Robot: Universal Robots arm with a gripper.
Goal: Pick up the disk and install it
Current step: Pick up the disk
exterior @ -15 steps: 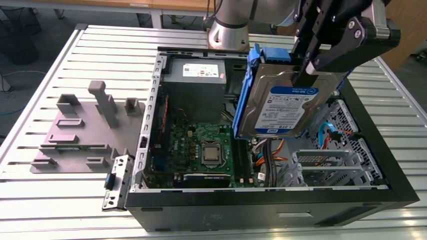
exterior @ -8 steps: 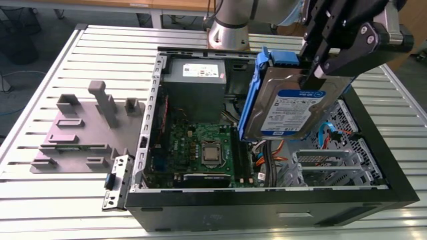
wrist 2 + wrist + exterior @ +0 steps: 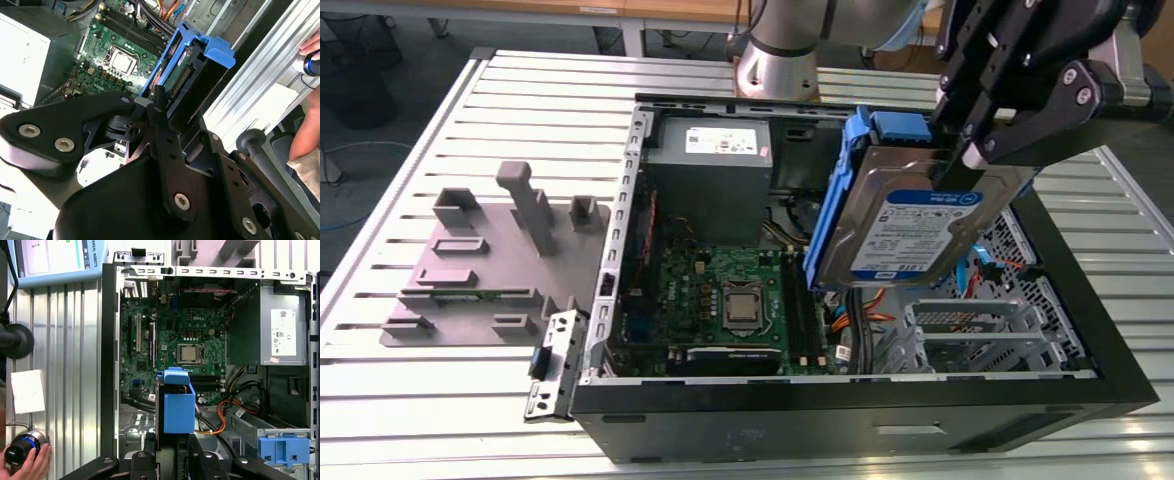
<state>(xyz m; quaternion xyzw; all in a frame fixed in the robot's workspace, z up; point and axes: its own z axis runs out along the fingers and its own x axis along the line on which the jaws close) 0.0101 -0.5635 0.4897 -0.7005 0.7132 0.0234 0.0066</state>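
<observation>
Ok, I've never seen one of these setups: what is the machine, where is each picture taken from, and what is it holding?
It is one robot arm with a black gripper, working over a slatted metal table. The exterior view comes from a camera off the arm. The two wrist views come from cameras riding on the arm near its wrist.

On the table is an open computer case, with its green motherboard and grey power supply showing. Beside it, to the exterior view's left, is a grey fixture plate.

The gripper is shut on the disk, a silver hard drive in blue rails. It holds the disk tilted above the inside of the case, not yet seated.

In the first wrist view a person's hand rests on a round black knob.
</observation>
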